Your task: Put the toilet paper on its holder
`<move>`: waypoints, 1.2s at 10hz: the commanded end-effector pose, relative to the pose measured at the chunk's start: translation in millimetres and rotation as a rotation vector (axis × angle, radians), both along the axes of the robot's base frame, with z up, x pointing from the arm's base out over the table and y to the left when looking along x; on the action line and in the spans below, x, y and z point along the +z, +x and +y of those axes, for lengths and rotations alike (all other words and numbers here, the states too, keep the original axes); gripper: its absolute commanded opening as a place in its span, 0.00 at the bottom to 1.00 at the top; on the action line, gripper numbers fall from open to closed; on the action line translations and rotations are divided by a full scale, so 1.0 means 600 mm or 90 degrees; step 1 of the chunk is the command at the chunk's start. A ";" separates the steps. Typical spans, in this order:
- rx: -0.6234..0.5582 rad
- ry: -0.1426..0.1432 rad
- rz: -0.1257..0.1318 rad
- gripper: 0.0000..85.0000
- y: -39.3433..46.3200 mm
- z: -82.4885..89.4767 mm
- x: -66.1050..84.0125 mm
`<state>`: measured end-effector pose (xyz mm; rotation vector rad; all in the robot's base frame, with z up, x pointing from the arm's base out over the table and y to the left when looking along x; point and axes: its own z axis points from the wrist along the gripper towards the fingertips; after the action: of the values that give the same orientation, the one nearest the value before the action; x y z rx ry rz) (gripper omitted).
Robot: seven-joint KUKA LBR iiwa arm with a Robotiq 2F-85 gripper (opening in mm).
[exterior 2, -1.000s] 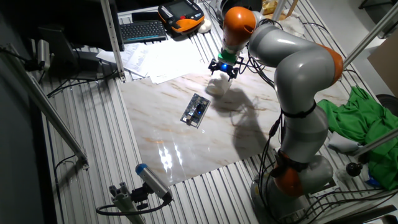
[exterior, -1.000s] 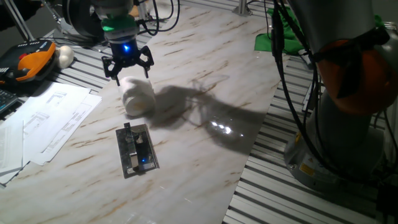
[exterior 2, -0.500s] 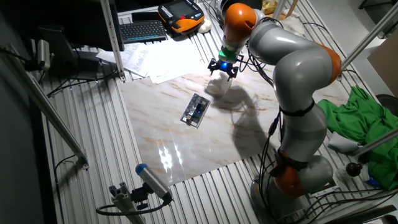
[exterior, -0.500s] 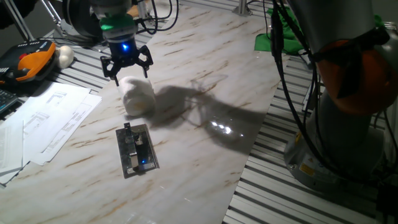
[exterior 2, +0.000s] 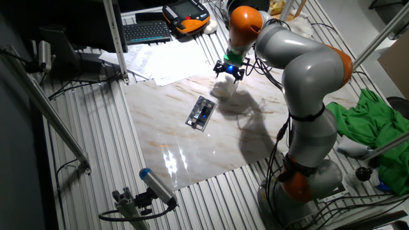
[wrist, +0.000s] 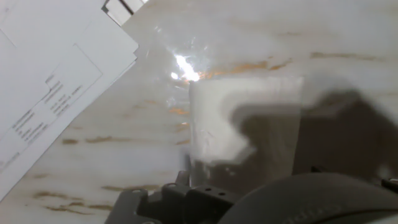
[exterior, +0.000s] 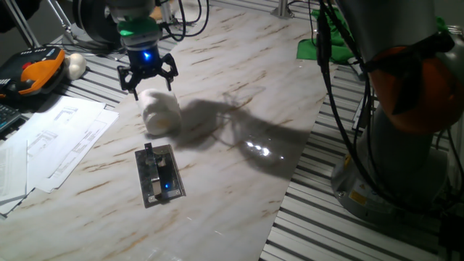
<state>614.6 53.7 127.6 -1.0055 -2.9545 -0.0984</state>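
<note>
The gripper (exterior: 148,78) hangs with its dark fingers spread wide, empty, directly above the far end of the toilet paper (exterior: 160,113); the roll lies on its side on the marble tabletop (exterior: 239,87), just below the fingertips and reaching from them toward the holder (exterior: 159,174); whether the tips already touch the paper I cannot tell, as the hand view is dim and half filled by shadow. In the hand view the roll (wrist: 245,127) sits straight ahead between the jaws, its long axis seemingly at right angles to the line from finger to finger. The holder lies flat beyond the roll's near end, well apart from the gripper; paper sheets (exterior: 51,141) lie off to one side. The grasp is not yet made; a short drop should straddle the roll.
</note>
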 end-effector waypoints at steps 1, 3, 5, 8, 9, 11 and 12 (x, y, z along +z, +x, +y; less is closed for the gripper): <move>0.002 0.000 -0.004 1.00 0.008 -0.001 -0.007; 0.002 0.004 -0.012 1.00 0.027 -0.001 -0.030; 0.005 0.003 -0.020 1.00 0.032 -0.008 -0.042; -0.002 0.000 -0.029 1.00 0.039 -0.008 -0.058; -0.002 0.000 -0.034 1.00 0.039 -0.008 -0.064; 0.001 -0.001 -0.042 1.00 0.038 -0.014 -0.072; 0.002 0.000 -0.043 1.00 0.038 -0.015 -0.073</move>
<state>637.6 44.9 83.9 -1.0159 -3.0170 -0.1351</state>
